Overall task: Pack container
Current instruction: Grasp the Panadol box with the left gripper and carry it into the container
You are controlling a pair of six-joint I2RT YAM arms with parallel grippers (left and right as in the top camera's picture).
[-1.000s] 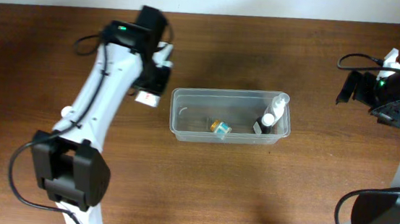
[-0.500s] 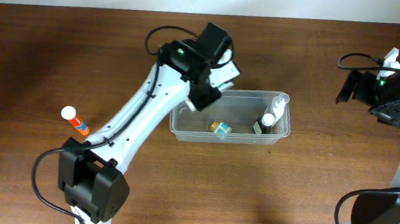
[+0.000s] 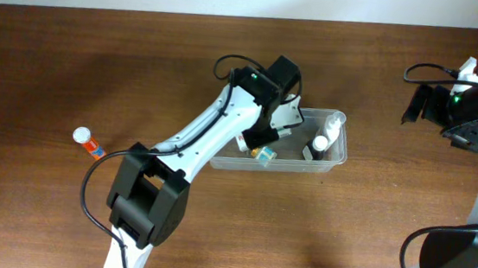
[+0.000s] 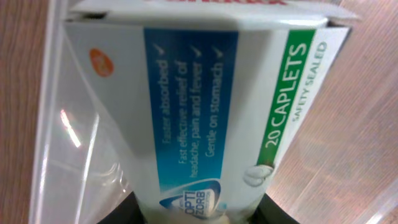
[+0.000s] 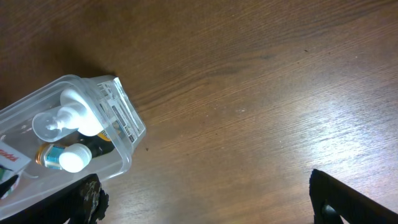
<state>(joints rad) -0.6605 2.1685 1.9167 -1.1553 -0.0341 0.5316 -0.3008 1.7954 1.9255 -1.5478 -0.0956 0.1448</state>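
On my brown wooden table (image 3: 54, 66), the clear container (image 3: 327, 163) sits at the centre. My left gripper (image 3: 273, 126) hangs over its left half, pinching a white caplet box (image 4: 199, 106). My right gripper (image 5: 205, 208) is spread and empty, well off to the right. A white bottle (image 3: 333, 125) and a dark bottle (image 3: 318, 145) are in the container's right end.

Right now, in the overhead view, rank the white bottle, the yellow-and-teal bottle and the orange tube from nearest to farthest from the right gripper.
1. white bottle: right end of the container, on the side facing the right gripper.
2. yellow-and-teal bottle: middle of the container, by its front wall.
3. orange tube: out on the table, far left.
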